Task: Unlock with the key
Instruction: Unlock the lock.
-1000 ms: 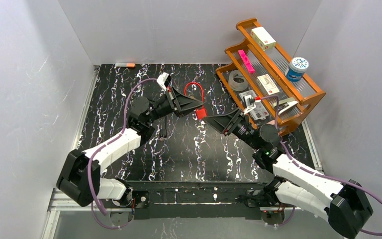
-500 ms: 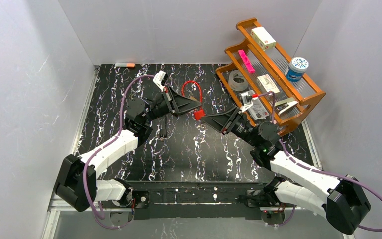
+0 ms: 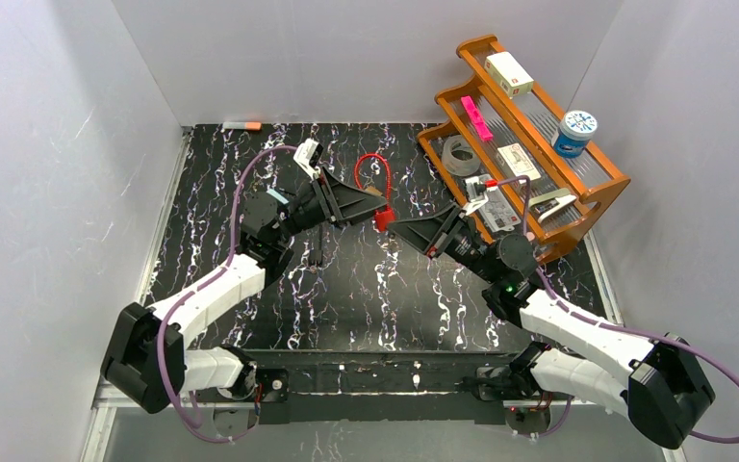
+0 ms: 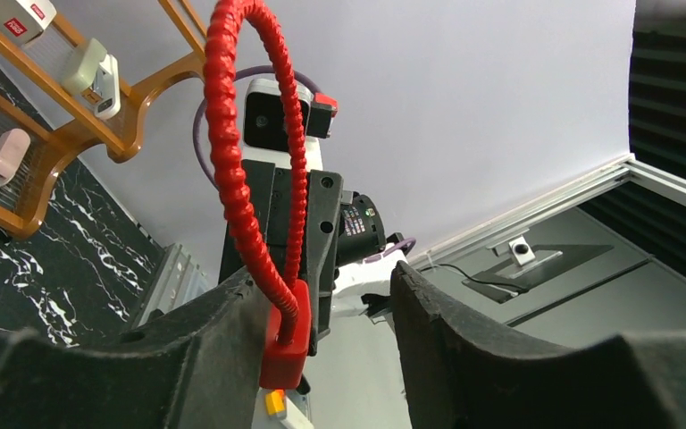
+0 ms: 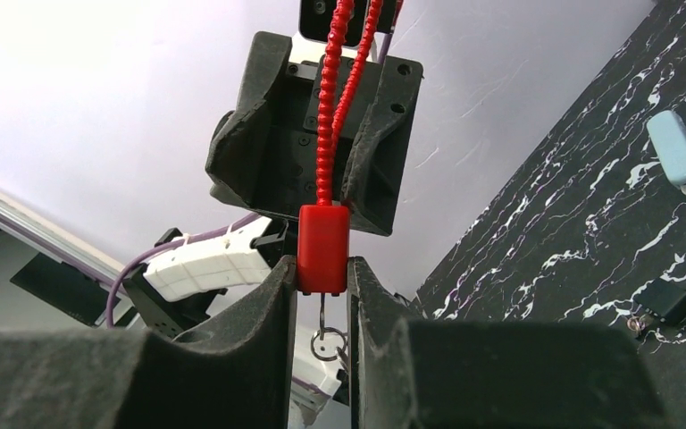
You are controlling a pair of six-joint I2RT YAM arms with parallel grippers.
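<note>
My right claw (image 5: 322,271) is pinched tight on the body of the red padlock (image 5: 323,246), held up off the table (image 3: 375,298) between the two arms. My left claw (image 4: 326,286) stands parted and grips nothing; the lock body only leans against one finger (image 4: 219,335). The red cable shackle (image 4: 232,143) loops up through that gap and blocks a narrow part of the left wrist view. The right wrist view shows a metal ring (image 5: 325,344) dangling under the lock, which I cannot make out from above. The top view shows the wooden rack (image 3: 616,179) just beside my right arm.
</note>
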